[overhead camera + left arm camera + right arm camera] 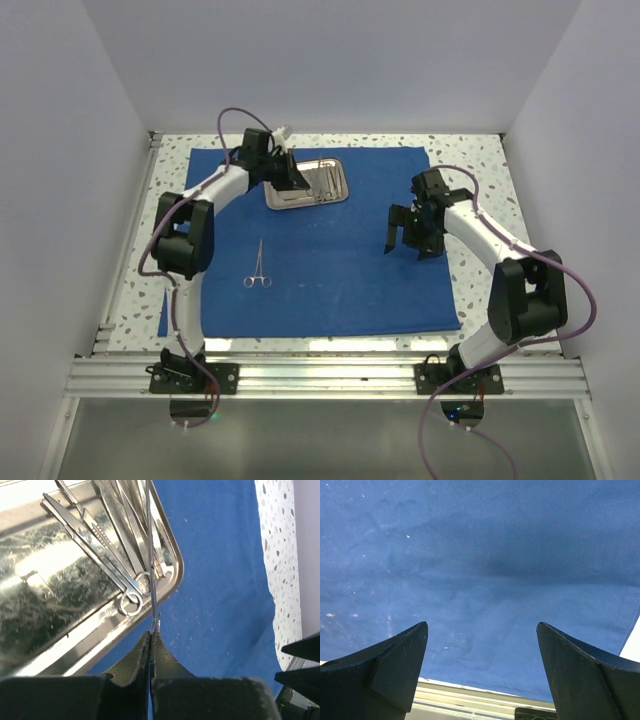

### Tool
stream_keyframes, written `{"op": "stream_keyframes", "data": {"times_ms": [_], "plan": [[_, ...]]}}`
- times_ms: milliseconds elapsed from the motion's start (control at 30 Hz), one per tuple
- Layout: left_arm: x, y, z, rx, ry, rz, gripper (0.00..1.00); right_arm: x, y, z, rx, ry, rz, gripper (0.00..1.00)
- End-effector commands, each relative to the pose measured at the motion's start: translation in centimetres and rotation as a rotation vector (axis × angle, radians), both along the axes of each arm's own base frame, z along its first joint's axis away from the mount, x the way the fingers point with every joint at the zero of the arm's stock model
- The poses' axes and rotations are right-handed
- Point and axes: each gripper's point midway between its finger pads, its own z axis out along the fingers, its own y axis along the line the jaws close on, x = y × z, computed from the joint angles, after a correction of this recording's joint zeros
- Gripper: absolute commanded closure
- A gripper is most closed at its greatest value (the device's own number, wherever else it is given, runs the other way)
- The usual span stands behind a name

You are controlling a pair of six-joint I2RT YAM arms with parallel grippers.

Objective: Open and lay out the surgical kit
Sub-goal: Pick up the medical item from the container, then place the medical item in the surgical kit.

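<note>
Left tool (151,639) pinches one slim silver instrument (153,580) over the steel tray (45,595) at the far side of the blue cloth (225,590), so it wants a slow straight lift clear of the tangled ring handles (131,602) (right tool (481,626) hangs wide open, idle).

Lab robot cell: white walls (70,150), alu rail (330,376).

table (480,150): speckled white | on it: blue cloth wrap (350,270), spread flat

Speckled tabletop (480,150), aluminium rail (330,375), white walls (330,60).
</note>
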Motion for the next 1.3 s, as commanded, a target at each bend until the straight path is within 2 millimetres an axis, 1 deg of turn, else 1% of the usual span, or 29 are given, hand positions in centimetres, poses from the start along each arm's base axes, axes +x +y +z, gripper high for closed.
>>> {"op": "stream_keyframes", "data": {"times_ms": [0,33,67,133,167,233,267,300,333,433,467,533,567,600,633,800,867,967,1000,1033,1067,1100,1133,1167,1233,1267], "plan": [[-2.4,1.0,5.5,-0.016,-0.103,-0.036,1.0,0.3,0.3,0.9,0.032,-0.04,0.005,0.06],[-3.0,1.3,5.6,-0.009,-0.099,-0.035,1.0,0.2,0.3,0.8,0.032,-0.037,0.007,0.06],[-4.4,1.9,5.8,0.003,-0.092,-0.034,1.0,0.3,0.4,0.9,0.035,-0.042,0.007,0.06],[-6.1,2.6,5.6,0.023,-0.078,-0.026,1.0,0.3,0.5,0.8,0.039,-0.043,0.009,0.06],[-7.8,3.2,5.5,0.033,-0.067,-0.024,1.0,0.3,0.5,0.8,0.042,-0.042,0.007,0.06],[-9.4,4.1,5.2,0.055,-0.053,-0.003,1.0,0.3,0.6,0.9,0.052,-0.042,0.007,0.06],[-11.2,4.7,5.0,0.065,-0.043,0.001,1.0,0.3,0.7,0.9,0.056,-0.044,0.007,0.06],[-12.0,5.1,4.7,0.075,-0.037,0.011,1.0,0.3,0.8,1.0,0.063,-0.046,0.011,0.06],[-13.6,5.8,4.1,0.093,-0.025,0.023,1.0,0.2,0.8,0.9,0.063,-0.044,0.009,0.06],[-15.8,7.4,3.0,0.127,0.006,0.065,1.0,0.0,0.9,0.9,0.07,-0.045,0.008,0.06],[-17.3,8.0,2.5,0.132,0.016,0.078,1.0,-0.1,0.9,0.8,0.072,-0.04,0.011,0.06],[-18.4,9.1,2.0,0.157,0.017,0.115,1.0,-0.4,0.9,0.8,0.074,-0.046,0.013,0.06],[-19.5,9.7,1.6,0.167,0.02,0.127,1.0,-0.5,0.9,0.8,0.073,-0.043,0.013,0.07],[-20.0,10.2,1.1,0.179,0.025,0.14,1.0,-0.7,0.8,0.8,0.074,-0.043,0.013,0.07],[-20.9,10.9,0.2,0.202,0.033,0.157,1.0,-0.8,0.8,0.7,0.076,-0.046,0.015,0.07],[-22.9,13.2,-2.5,0.271,0.079,0.207,1.0,-1.2,0.9,0.5,0.08,-0.043,0.017,0.07],[-23.2,13.7,-3.4,0.293,0.086,0.214,1.0,-1.3,0.8,0.4,0.079,-0.043,0.016,0.07],[-22.9,14.0,-3.8,0.307,0.103,0.233,0.99,-1.3,0.8,0.4,0.079,-0.039,0.018,0.07],[-23.0,14.0,-3.9,0.313,0.113,0.235,0.95,-1.2,0.8,0.5,0.076,-0.04,0.019,0.07],[-23.1,14.0,-4.0,0.314,0.12,0.237,0.89,-1.2,0.7,0.6,0.073,-0.042,0.018,0.07],[-23.0,14.1,-4.1,0.317,0.127,0.237,0.82,-1.2,0.7,0.6,0.072,-0.044,0.017,0.07],[-22.9,14.1,-4.0,0.322,0.131,0.237,0.69,-1.2,0.7,0.6,0.07,-0.043,0.019,0.07],[-23.0,14.3,-4.1,0.333,0.138,0.24,0.64,-1.2,0.6,0.6,0.066,-0.041,0.018,0.07],[-22.4,14.3,-3.3,0.334,0.119,0.242,0.57,-1.2,0.5,0.7,0.063,-0.044,0.019,0.07],[-21.6,14.4,-2.4,0.346,0.102,0.253,0.52,-1.2,0.4,0.7,0.052,-0.043,0.018,0.07],[-20.1,14.3,-1.0,0.344,0.063,0.256,0.47,-1.1,0.3,0.7,0.049,-0.046,0.017,0.07]]}}
